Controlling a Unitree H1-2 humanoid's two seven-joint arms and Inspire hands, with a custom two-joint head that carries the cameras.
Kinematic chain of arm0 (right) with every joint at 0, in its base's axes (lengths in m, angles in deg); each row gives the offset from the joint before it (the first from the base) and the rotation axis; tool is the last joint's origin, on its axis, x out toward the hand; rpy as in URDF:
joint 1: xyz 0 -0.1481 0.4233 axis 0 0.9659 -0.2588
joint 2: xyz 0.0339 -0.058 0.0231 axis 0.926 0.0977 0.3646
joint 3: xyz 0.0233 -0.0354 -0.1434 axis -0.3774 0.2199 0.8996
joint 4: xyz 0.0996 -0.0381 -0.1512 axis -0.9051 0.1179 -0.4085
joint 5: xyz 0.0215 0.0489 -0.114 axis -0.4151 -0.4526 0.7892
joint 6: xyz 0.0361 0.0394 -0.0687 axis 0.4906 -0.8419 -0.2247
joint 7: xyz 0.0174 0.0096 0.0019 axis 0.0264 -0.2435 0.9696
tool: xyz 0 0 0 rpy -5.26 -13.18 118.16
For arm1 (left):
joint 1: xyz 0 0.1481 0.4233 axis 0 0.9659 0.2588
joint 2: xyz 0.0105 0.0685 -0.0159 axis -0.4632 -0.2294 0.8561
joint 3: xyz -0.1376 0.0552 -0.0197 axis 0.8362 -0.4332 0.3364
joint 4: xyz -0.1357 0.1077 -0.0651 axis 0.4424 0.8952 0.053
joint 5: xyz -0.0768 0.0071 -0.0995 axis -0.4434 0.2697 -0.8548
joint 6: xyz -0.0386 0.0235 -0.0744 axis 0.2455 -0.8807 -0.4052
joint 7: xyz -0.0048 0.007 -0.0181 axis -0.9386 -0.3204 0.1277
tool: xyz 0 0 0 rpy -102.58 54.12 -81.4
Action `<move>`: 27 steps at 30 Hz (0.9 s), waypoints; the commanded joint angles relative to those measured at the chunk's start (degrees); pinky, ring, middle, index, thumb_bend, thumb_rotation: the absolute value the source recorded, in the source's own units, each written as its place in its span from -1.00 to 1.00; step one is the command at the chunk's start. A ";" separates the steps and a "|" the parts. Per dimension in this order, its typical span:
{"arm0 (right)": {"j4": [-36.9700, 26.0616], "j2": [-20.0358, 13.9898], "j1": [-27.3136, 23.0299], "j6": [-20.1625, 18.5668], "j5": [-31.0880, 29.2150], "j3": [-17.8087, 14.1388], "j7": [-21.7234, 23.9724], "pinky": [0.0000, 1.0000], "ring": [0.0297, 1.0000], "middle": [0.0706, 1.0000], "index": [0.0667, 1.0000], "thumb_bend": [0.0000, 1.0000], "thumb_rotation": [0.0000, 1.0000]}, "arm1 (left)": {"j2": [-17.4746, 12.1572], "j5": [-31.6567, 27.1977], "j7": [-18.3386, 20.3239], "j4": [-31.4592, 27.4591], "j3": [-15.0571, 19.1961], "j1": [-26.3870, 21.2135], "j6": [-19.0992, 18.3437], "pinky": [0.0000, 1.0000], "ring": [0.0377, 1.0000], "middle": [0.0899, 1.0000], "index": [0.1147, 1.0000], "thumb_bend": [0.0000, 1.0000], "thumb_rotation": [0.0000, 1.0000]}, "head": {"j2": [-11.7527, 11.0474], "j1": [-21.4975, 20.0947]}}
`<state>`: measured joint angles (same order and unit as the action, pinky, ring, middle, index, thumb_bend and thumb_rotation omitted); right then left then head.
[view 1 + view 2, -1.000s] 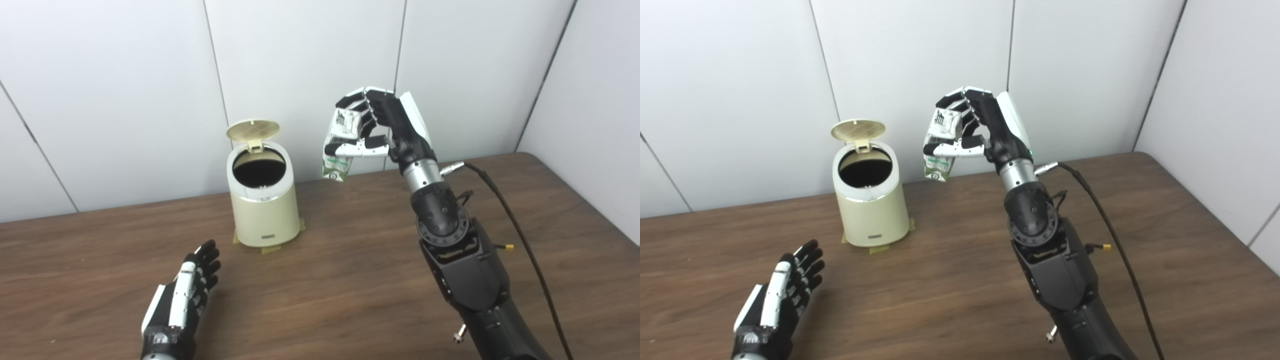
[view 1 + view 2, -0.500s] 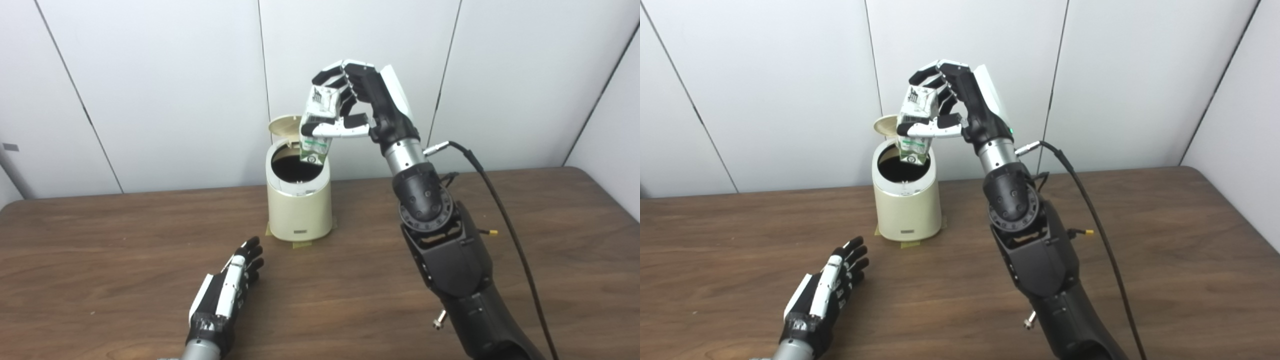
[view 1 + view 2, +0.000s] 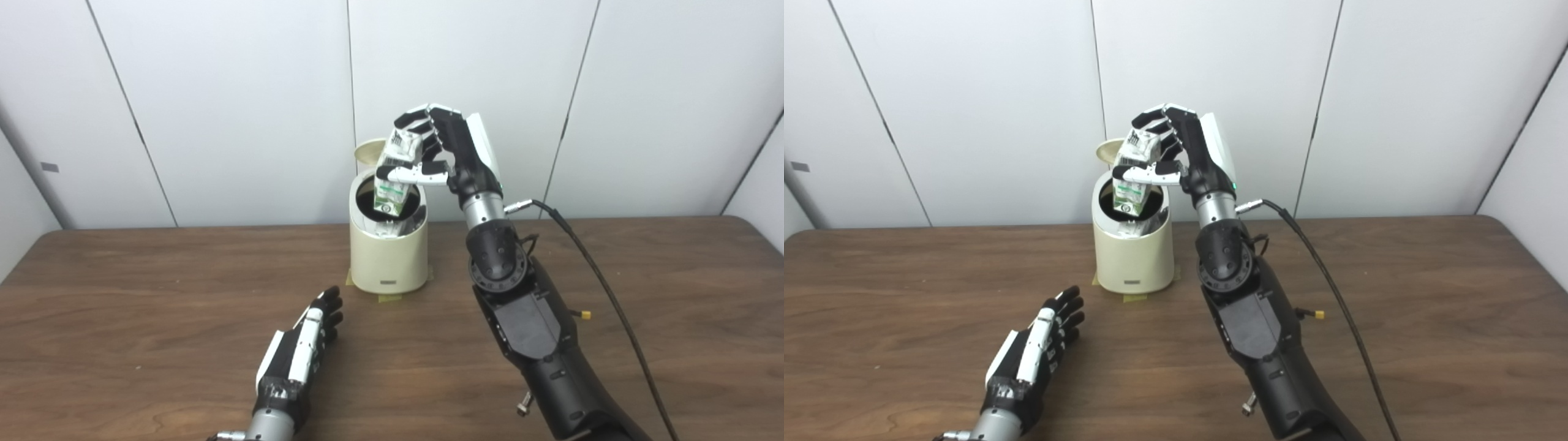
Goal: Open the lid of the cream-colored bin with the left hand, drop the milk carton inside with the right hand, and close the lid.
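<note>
Gripping milk carton [image 3: 393,177], right robot hand [image 3: 450,153] seemingly over bin [image 3: 388,260]

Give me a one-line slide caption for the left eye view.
Right hand holds the milk carton over the open cream-colored bin, lid up; left hand hovers open above the table.

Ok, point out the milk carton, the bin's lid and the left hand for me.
milk carton [image 3: 392,197], left eye view, green lower face.
lid [image 3: 1105,150], right eye view, raised disc's left edge.
left hand [image 3: 1034,351], right eye view, white back plate.
</note>
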<state>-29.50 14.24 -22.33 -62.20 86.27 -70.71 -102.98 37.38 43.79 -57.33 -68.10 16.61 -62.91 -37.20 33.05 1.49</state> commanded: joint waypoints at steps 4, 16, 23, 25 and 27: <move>2.71 0.18 -5.27 6.62 -0.32 -0.96 -4.00 -0.40 -0.31 -0.09 0.04 0.02 -1.00 | 1.26 0.50 -0.46 -0.99 -0.63 -0.89 1.68 0.93 0.90 0.88 0.86 -0.10 1.00 | 0.05 0.32; 8.02 -0.61 -4.93 14.97 2.41 -0.31 -11.44 -0.36 -0.31 -0.09 0.03 0.02 -1.00 | 1.18 0.66 -0.51 -1.53 -0.54 -0.83 1.12 0.92 0.89 0.88 0.83 -0.13 1.00 | 0.63 -0.48; 9.25 -1.20 -3.19 18.93 5.29 1.71 -13.18 -0.39 -0.24 -0.08 -0.02 -0.01 -1.00 | 1.34 0.56 -0.55 -1.91 -0.57 -0.92 1.17 0.98 0.90 0.86 0.82 -0.13 1.00 | 1.07 -0.45; 9.48 -1.20 -2.67 19.94 5.71 1.94 -13.69 -0.42 -0.22 -0.04 -0.02 -0.01 -1.00 | 1.25 0.64 -0.46 -1.91 -0.69 -0.97 1.08 0.98 0.89 0.85 0.81 -0.16 1.00 | 1.09 -0.40; 9.38 -1.07 -2.07 20.05 5.84 1.94 -13.75 -0.40 -0.22 -0.06 -0.03 -0.01 -1.00 | 1.32 0.74 -0.56 -1.93 -0.74 -1.04 0.83 0.98 0.89 0.85 0.81 -0.19 1.00 | 0.87 -0.23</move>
<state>-18.40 13.53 -21.64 -45.14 91.80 -68.54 -115.03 38.14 44.09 -57.61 -68.28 16.24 -62.58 -37.09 33.84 1.23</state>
